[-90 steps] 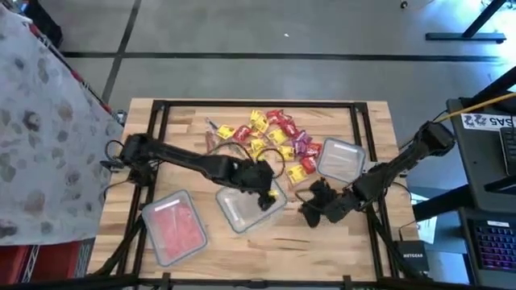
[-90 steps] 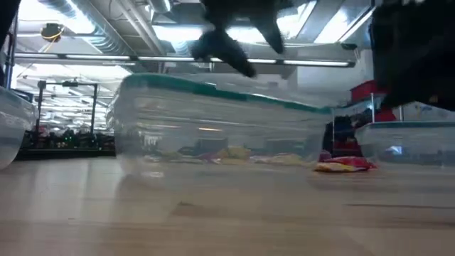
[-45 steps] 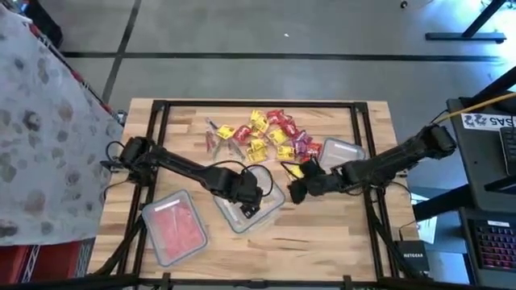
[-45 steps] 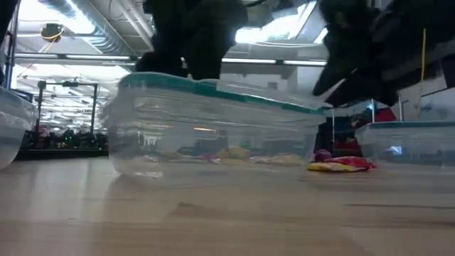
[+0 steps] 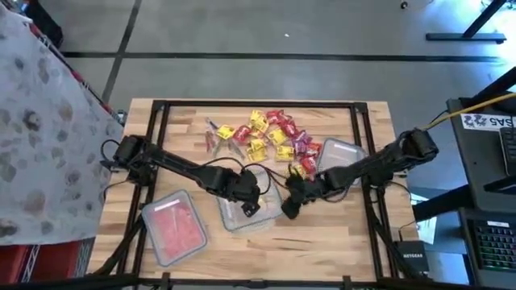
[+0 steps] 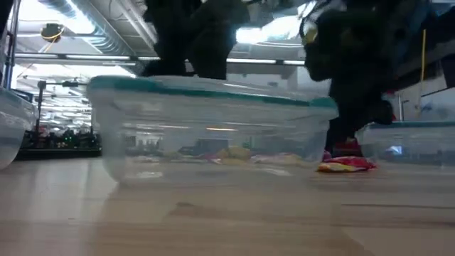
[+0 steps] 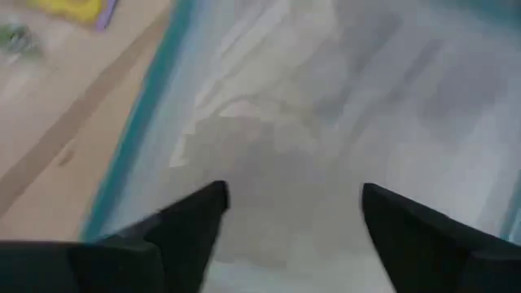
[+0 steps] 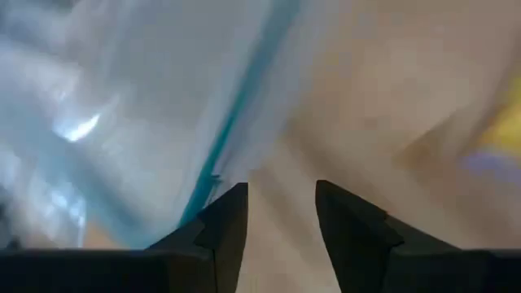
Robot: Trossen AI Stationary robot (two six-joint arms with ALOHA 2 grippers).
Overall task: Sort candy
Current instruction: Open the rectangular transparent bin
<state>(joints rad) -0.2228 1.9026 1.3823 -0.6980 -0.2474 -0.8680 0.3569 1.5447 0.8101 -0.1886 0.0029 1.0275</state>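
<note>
The candy (image 5: pixel 270 133) lies in a loose pile of red, yellow and purple pieces at the table's far middle; one piece (image 6: pixel 345 165) shows in the low view. A clear container with a teal rim (image 5: pixel 234 216) stands on its base near the table's middle. My left gripper (image 5: pixel 248 201) hangs open over its inside (image 7: pixel 326 106), with nothing between the fingers. My right gripper (image 5: pixel 289 205) is open and low at the container's right side, its fingers empty. My right gripper comes slanting down from the table's right. One finger (image 8: pixel 224 216) stands right at the container's teal rim (image 8: pixel 236 122), on the outside of the wall. Whether it touches the rim I cannot tell.
A second clear container (image 5: pixel 339 157) stands to the right, beside the pile. A third one (image 5: pixel 173 227), with pink pieces in it, sits at the near left. Bare wood lies along the near edge, and a black frame runs round the table.
My right gripper has swung toward the table's left, from the open wood by the right container to the middle container's right side. My left gripper has shifted a little to the left over that container. The container has turned slightly on the table.
</note>
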